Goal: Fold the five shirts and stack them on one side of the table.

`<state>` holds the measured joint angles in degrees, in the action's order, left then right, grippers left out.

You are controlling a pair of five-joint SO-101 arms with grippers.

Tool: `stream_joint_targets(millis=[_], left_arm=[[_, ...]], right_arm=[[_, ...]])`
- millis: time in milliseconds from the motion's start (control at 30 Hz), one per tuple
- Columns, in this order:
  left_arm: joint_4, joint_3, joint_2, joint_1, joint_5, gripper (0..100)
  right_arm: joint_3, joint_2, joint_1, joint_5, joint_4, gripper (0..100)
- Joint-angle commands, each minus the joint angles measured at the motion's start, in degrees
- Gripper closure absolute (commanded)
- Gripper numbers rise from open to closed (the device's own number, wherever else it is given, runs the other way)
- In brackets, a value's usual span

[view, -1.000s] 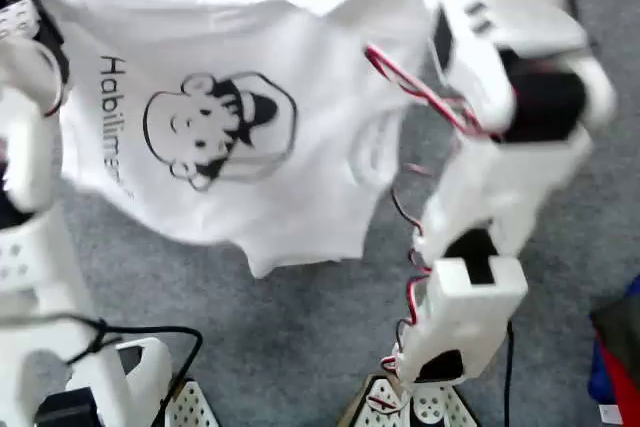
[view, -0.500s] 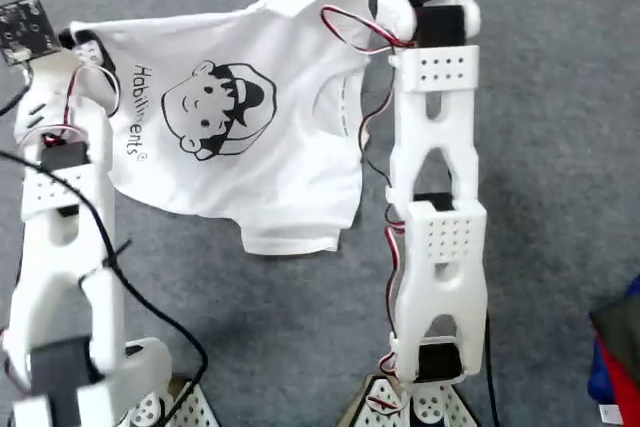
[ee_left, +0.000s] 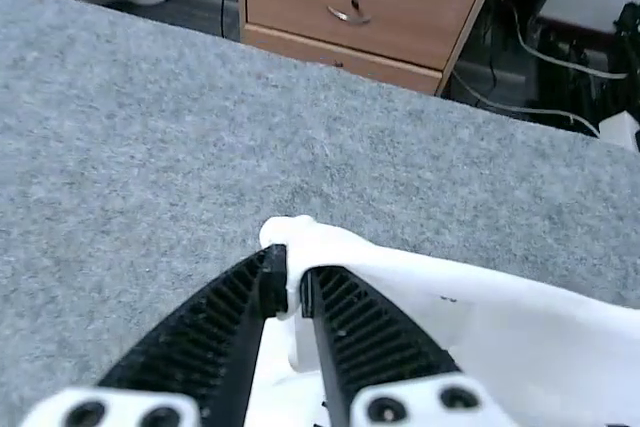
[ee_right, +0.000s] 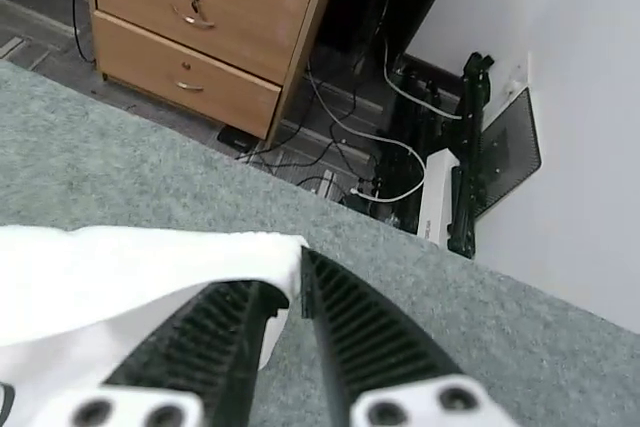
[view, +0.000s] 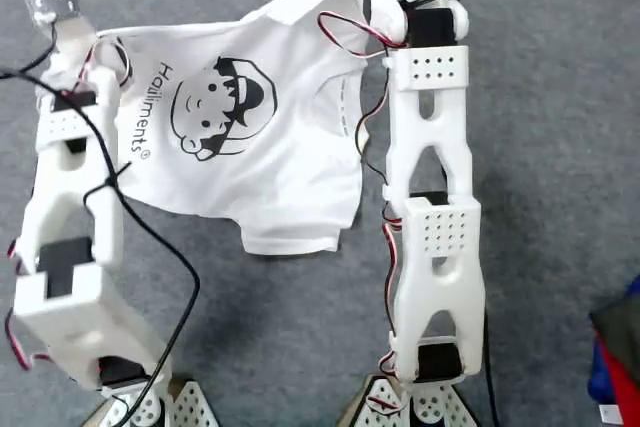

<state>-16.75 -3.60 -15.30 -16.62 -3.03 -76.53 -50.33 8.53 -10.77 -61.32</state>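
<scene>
left tool (ee_left: 290,279) clenched on white t-shirt (view: 262,152) corner | right tool (ee_right: 297,279) gripped another corner | shirt lay spread over grey tabletop (view: 560,107), print up

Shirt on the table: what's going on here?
Both arms hold one white shirt by its far edge. The left tool is shut on one end of that edge, and the right tool is shut on the other. The shirt is spread open between them over the grey table, print side up, not yet folded. Some dark, red and blue cloth lies at the right edge of the high view.
</scene>
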Motion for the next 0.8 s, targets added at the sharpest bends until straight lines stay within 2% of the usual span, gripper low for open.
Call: stream_joint_targets(millis=[0,167,367,600,767], left_arm=[[-3.60,13.19,-5.23,0.53,-0.18,98],[-11.87,29.45,-14.73,0.53,0.18,98],[-27.60,49.05,-25.45,1.23,0.18,98],[-43.52,65.23,-34.59,0.88,0.26,98],[-54.42,74.46,-36.44,-0.09,0.26,98]], right_arm=[[-2.51,-1.36,1.10,0.09,7.03,99.5],[-2.42,-4.09,1.89,0.09,15.30,99.5],[-2.07,-5.23,2.59,0.26,14.77,99.5],[-3.65,-5.41,2.51,0.26,5.45,99.5],[-10.42,-5.41,3.03,0.18,-7.21,99.5]])
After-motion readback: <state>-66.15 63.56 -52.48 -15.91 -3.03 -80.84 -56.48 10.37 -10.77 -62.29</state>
